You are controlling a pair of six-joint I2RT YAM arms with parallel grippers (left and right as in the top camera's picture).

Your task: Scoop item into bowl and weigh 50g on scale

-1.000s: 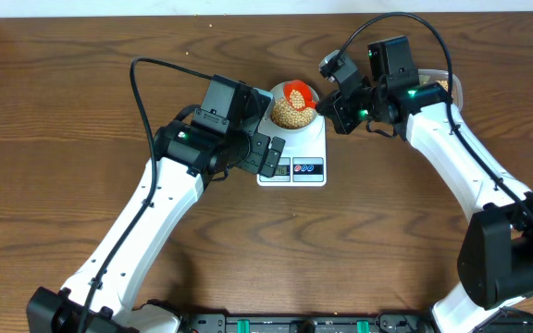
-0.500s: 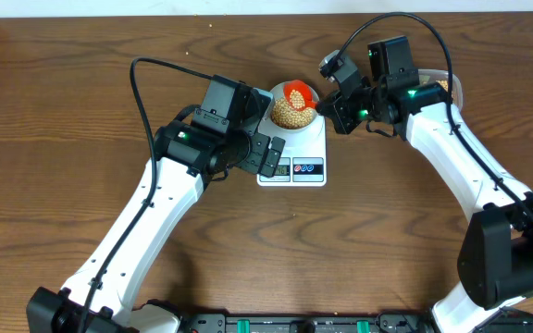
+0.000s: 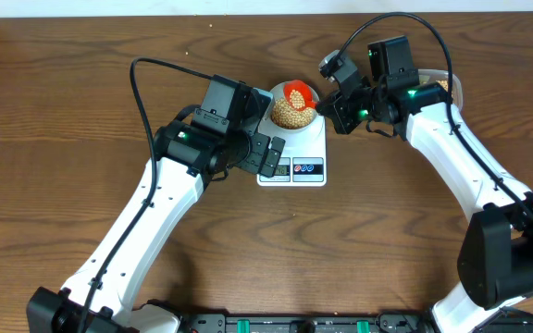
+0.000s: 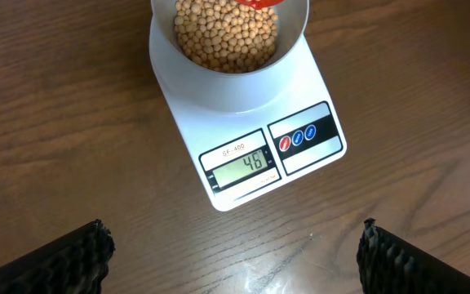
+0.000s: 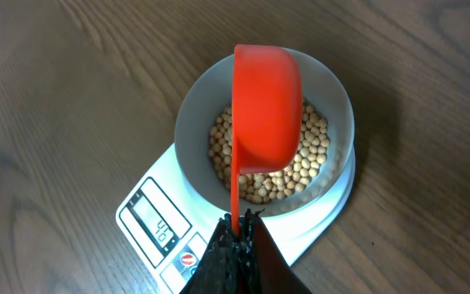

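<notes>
The pale bowl point(image 3: 277, 95) stands on the white scale point(image 3: 291, 148), holding a heap of beige beans point(image 3: 290, 115). A red scoop point(image 5: 266, 98) hangs tipped over the bowl point(image 5: 192, 122), its back toward the right wrist camera. My right gripper point(image 5: 239, 222) is shut on the scoop's thin handle, and sits just right of the bowl in the overhead view point(image 3: 326, 108). The scale's display point(image 4: 243, 163) reads 46. My left gripper point(image 4: 235, 233) is open and empty over bare wood in front of the scale point(image 4: 300, 94). In the overhead view it point(image 3: 268, 157) is at the scale's left front corner.
A clear plastic tub point(image 3: 451, 87) with more beans shows partly behind the right arm at the back right. Both arms' cables arch over the far half of the table. Bare wood lies left of and in front of the scale.
</notes>
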